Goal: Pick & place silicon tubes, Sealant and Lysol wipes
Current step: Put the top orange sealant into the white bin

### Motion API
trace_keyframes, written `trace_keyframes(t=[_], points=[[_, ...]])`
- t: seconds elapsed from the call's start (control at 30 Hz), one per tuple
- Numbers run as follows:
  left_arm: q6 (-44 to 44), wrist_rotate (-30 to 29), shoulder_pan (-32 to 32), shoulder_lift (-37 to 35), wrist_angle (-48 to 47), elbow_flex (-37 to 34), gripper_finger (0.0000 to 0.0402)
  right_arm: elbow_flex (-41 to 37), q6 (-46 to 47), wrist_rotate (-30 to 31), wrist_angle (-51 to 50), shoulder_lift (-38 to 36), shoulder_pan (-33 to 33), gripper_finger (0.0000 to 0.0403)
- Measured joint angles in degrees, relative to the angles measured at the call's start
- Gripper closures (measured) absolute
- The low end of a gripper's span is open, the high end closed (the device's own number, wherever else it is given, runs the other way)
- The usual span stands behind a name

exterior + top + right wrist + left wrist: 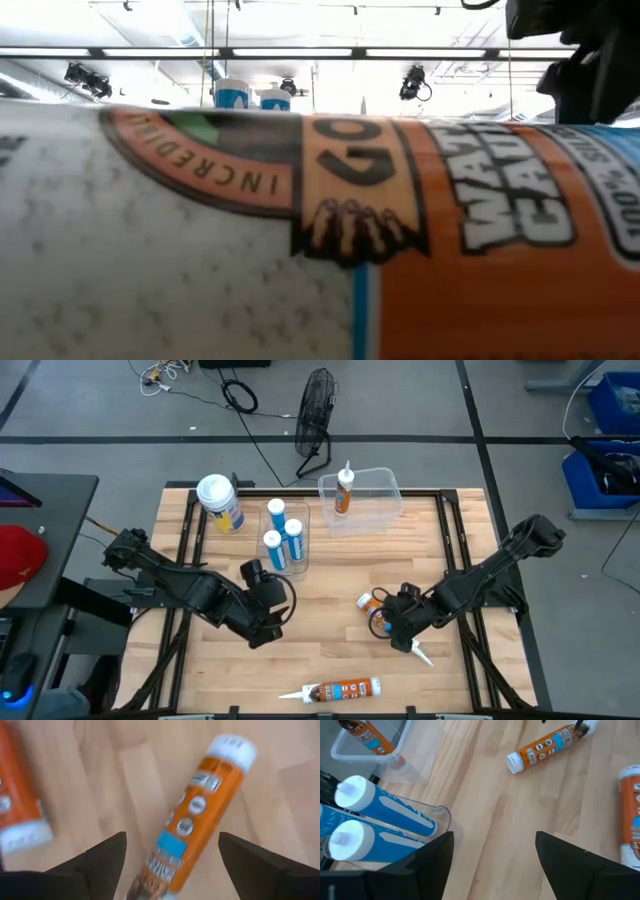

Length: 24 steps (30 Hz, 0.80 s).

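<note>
The Lysol wipes canister [220, 503], with white lid and yellow-and-blue label, stands at the table's far left. Three blue-and-white tubes [283, 535] stand in a clear holder [440, 815]. One orange tube [345, 490] stands in a clear bin [375, 485]. My right gripper [395, 622] is open above an orange sealant tube [195, 820] that lies on the table; its fingers stand on either side of the tube without touching it. My left gripper [495, 865] is open and empty, over bare wood just near of the holder [262, 580]. Another orange tube [335, 690] lies at the near edge.
The near-edge orange tube [400, 220] fills the low view; two blue tube tops [232, 95] show over it. A second orange tube [15, 810] shows beside the right gripper's tube. A fan [315, 415] and cables lie on the floor beyond the table.
</note>
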Motion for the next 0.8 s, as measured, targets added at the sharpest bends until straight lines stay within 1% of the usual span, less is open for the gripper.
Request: trace_keyframes(t=[0.07,0.13,0.3,0.43,0.53,0.63,0.8], points=[[0.5,-0.5,0.0,0.0,0.0,0.0,0.0115,0.1,1.5,2.3,1.1,0.7,-0.6,0.0083],[0.6,-1.1,0.1,0.0,0.0,0.0,0.0115,0.1,2.4,2.8,1.8,1.5,-2.2,0.0083],[0.7,-1.8,0.2,0.0,-0.2,0.0,0.0115,0.1,2.7,1.8,2.4,4.5,-7.6,0.0083],[0.7,-1.8,0.0,0.0,-0.3,0.0,0.0115,0.1,2.1,-0.1,2.6,7.1,-11.3,0.0083],[0.8,-1.8,0.0,0.0,-0.4,0.0,0.0115,0.1,0.0,-0.4,2.6,9.1,-13.2,0.0083],[0.8,-1.8,0.0,0.0,-0.4,0.0,0.0115,0.1,-1.4,-1.0,1.8,9.6,-13.6,0.0083],[1.4,-1.8,0.0,0.0,-0.8,0.0,0.0115,0.1,1.8,-2.1,-1.5,8.6,-12.1,0.0083]])
